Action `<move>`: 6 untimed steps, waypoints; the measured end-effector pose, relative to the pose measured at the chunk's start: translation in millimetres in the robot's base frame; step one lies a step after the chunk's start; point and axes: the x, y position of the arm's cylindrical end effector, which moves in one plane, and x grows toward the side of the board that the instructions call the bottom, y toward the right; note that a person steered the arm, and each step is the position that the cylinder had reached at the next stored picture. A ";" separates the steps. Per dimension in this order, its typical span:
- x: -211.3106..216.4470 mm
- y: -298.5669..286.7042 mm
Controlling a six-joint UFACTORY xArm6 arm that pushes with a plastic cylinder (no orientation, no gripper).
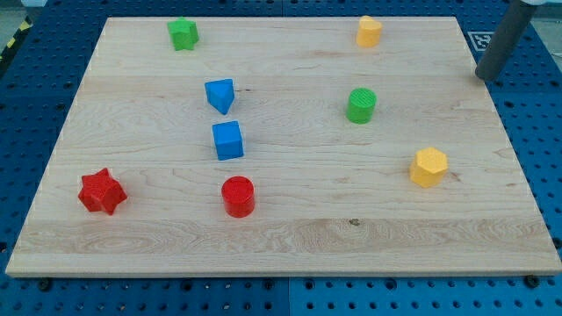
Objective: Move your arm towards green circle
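Note:
The green circle [361, 105] is a short green cylinder standing on the wooden board [290, 228], right of centre. My tip [484, 77] is the lower end of a dark rod at the view's top right, just off the board's right edge. It is to the right of the green circle and slightly higher in the view, well apart from it. No block touches the tip.
Other blocks on the board: a green star [183, 34] top left, a yellow block [369, 31] top right, a blue triangle [220, 95], a blue cube [227, 140], a red circle [238, 196], a red star [102, 191], a yellow hexagon [428, 167].

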 end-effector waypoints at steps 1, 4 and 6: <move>7.9 -7.8; 66.5 -72.7; 83.8 -112.6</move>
